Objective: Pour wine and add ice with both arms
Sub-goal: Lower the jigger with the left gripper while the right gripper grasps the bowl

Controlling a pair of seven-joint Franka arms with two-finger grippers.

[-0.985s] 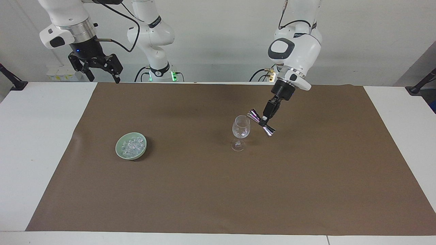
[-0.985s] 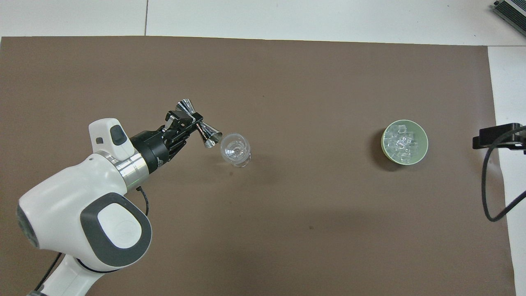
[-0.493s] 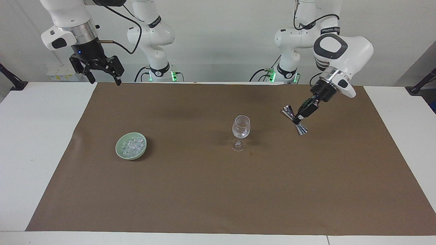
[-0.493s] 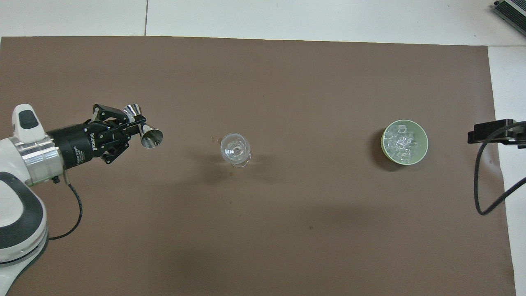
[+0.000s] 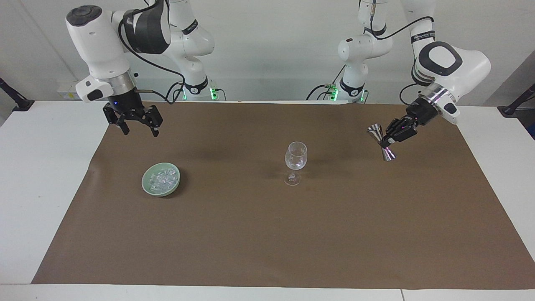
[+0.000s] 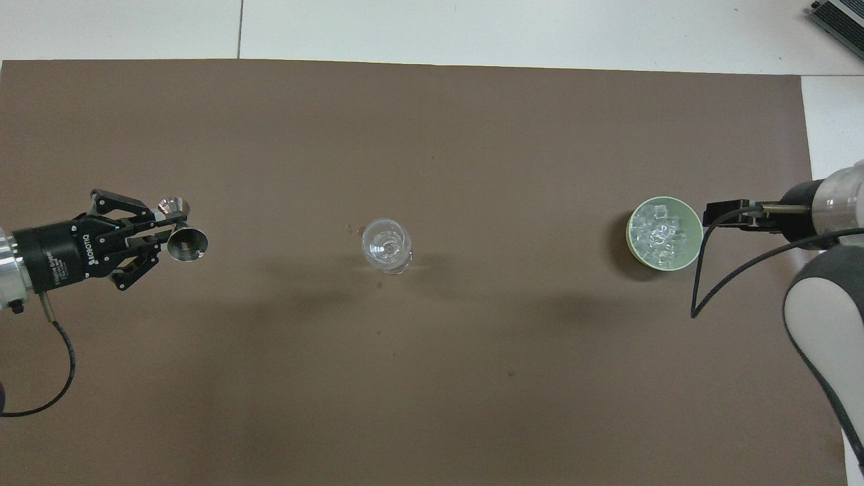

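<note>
Two arms over the bench [image 5: 50, 175] right now, which is covered by a big brown mat [image 5: 267, 234]. Left gripper [image 5: 386, 140] is clamped shut on the waist of a shiny metal jigger [image 5: 382, 142], holding it up in the air over the mat toward the left arm's end, tilted a bit, well apart from the wine glass [image 5: 295, 161]. That glass stands upright around the middle of the mat and looks basically clear. Right gripper [image 5: 140, 125] hangs with its fingers spread wide and nothing in them, above the mat near the right arm's end, not touching anything. Under it, a bit farther from the robots, sits a little green bowl [image 5: 146, 184] with the ice [image 5: 164, 179] piled inside, lots of small clear chunks.
</note>
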